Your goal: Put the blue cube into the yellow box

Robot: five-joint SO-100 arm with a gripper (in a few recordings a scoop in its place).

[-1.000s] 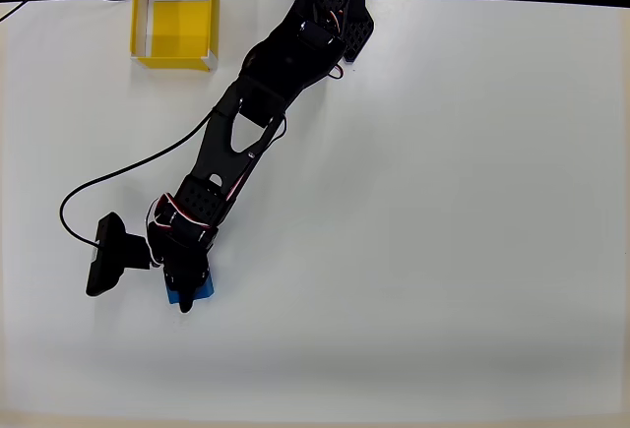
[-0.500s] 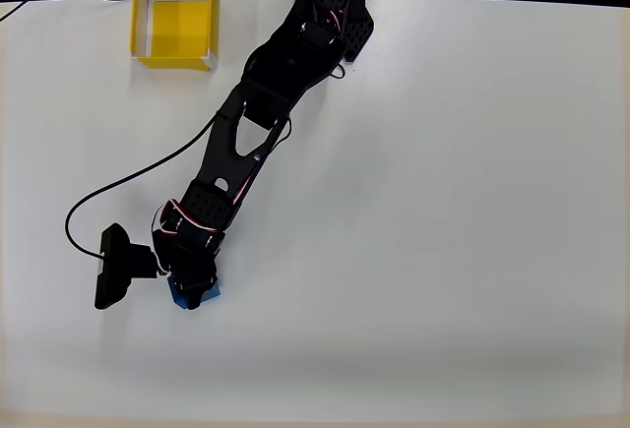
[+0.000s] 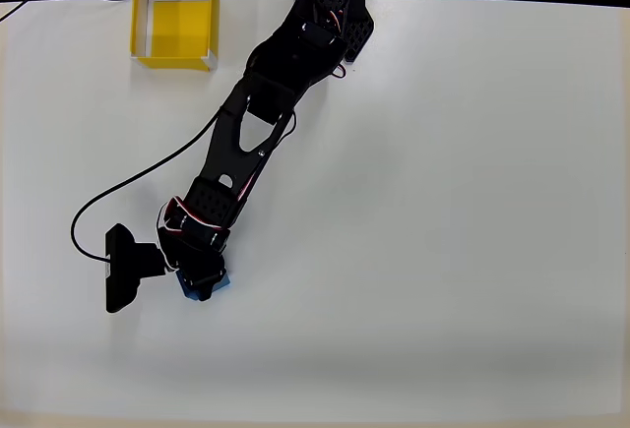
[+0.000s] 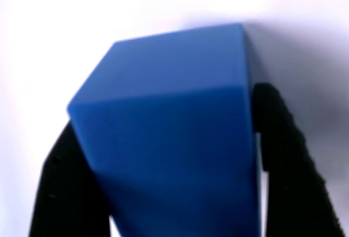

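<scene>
In the wrist view the blue cube [image 4: 169, 139] looms large between two black fingers [image 4: 283, 150], which press on its left and right faces. From overhead, only a sliver of the blue cube [image 3: 219, 283] peeks out under my black gripper [image 3: 202, 280] at the lower left of the white table. The gripper is shut on the cube. The yellow box [image 3: 174, 25], open-topped with white rim edges, stands at the table's far left corner, well away from the gripper, and holds nothing.
The black arm [image 3: 261, 118] reaches from its base [image 3: 335, 5] at the top edge down to the lower left. A black wrist camera [image 3: 123, 266] juts out left of the gripper, and a black cable [image 3: 128, 184] loops across the table.
The gripper has closed in on the cube and shifted slightly right and up. The wrist camera has swung lower and rightward. Less of the cube shows from overhead.
</scene>
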